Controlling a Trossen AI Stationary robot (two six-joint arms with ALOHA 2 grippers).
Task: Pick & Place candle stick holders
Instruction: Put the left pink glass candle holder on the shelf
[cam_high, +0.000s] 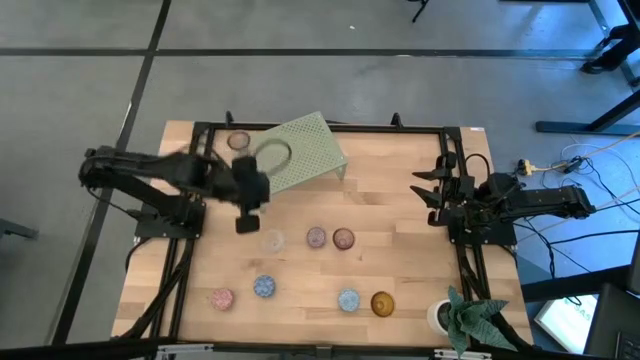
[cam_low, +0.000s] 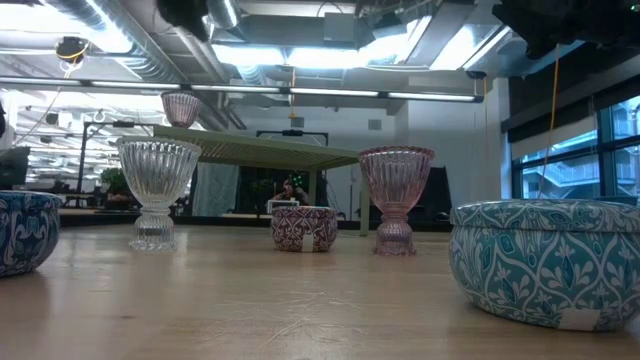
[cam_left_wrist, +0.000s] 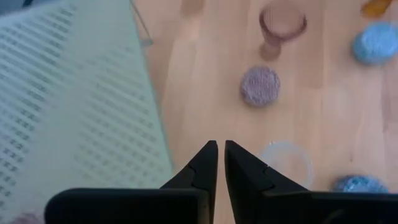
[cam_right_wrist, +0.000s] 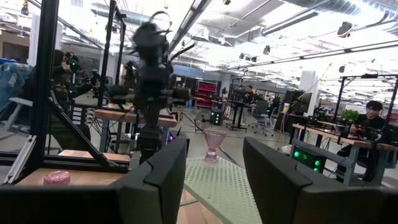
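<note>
Between picks; left gripper (cam_left_wrist: 218, 163) jaws together, empty, above clear cup (cam_high: 272, 241) near surface (cam_high: 400, 210) centre; one cup (cam_high: 238, 141) on rack (cam_high: 305, 152) at 11 o'clock; next: open, descend; right gripper (cam_right_wrist: 214, 177) parked at 3 o'clock, jaws apart.

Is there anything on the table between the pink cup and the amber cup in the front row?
Yes: two blue cups sit between the pink cup and the amber cup, seen in the high view.
</note>
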